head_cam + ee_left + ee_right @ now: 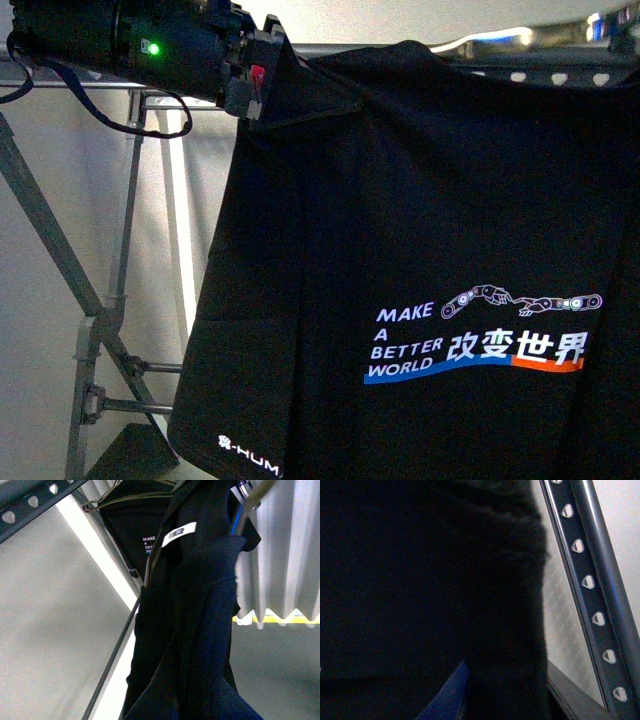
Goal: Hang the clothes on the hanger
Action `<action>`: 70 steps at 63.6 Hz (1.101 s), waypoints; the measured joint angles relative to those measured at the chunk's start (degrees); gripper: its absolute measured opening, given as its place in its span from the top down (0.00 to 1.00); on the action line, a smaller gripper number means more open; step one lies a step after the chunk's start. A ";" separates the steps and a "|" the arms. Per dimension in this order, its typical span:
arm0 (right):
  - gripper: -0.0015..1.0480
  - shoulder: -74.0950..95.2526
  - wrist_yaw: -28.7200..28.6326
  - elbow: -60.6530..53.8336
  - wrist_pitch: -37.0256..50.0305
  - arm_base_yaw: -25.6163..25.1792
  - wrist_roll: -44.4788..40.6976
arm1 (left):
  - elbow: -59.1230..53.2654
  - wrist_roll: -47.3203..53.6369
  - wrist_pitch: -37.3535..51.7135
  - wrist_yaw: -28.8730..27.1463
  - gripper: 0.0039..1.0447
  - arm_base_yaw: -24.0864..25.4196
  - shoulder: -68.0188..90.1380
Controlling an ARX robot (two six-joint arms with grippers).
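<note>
Grey hanger (45, 215) legs are standing leftmost, then the left gripper (252, 88) is pinching the black clothes (400, 200) at their top corner. They are hanging against the top rail (560, 76), showing white "MAKE A BETTER WORLD" over a blue-and-orange stripe; of the right gripper (447, 697) I cannot tell the state.

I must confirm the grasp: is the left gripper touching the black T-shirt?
Touching. In the front view, the T-shirt has its shoulder edge running straight into the left gripper, and its folds are drawn tight toward it.
</note>
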 joint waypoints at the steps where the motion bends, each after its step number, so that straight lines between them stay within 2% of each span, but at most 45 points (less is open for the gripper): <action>1: 0.92 0.00 -0.13 -0.04 0.13 -0.09 -0.02 | -0.02 0.04 0.02 0.00 0.96 0.00 -0.02; 16: 0.93 -0.76 -1.64 -2.25 3.96 -1.27 1.84 | -0.02 0.07 0.02 0.13 0.95 -0.09 -0.07; 34: 0.95 -2.03 -2.89 -4.11 4.85 -3.52 4.17 | 0.00 -0.31 0.17 0.70 0.53 -0.15 -0.48; 38: 0.95 -2.05 -2.86 -4.42 3.91 -4.94 4.90 | 0.00 -0.33 0.24 0.70 0.36 0.00 -0.50; 49: 0.96 -2.05 -2.14 -4.72 2.14 -6.84 6.82 | -0.02 -0.35 0.24 0.68 0.13 0.04 -0.50; 51: 0.96 -2.05 -1.95 -4.76 1.81 -7.19 7.39 | -0.72 -2.10 2.10 -1.53 0.08 -0.22 -0.83; 53: 0.96 -2.05 -1.90 -4.76 1.29 -7.56 8.33 | -3.56 -7.30 8.92 -8.63 0.04 -0.66 -1.68; 56: 0.96 -2.05 -1.92 -4.90 -0.09 -8.26 10.60 | -8.41 -21.46 23.65 -22.84 0.06 -0.90 -2.54; 58: 0.96 -2.05 -2.01 -5.09 -1.31 -8.61 12.61 | -9.66 -31.89 31.06 -29.05 0.06 -0.83 -2.51; 62: 0.96 -2.14 -2.23 -5.16 -5.31 -9.42 16.98 | -9.35 -53.00 37.79 -42.25 0.06 0.63 -2.54; 65: 0.96 -2.14 -2.40 -5.35 -8.76 -9.97 19.54 | -8.26 -64.46 37.44 -47.84 0.06 2.12 -2.54; 70: 0.97 -2.23 -2.71 -5.51 -11.50 -10.40 23.17 | -7.98 -70.51 36.76 -50.73 0.06 3.41 -2.54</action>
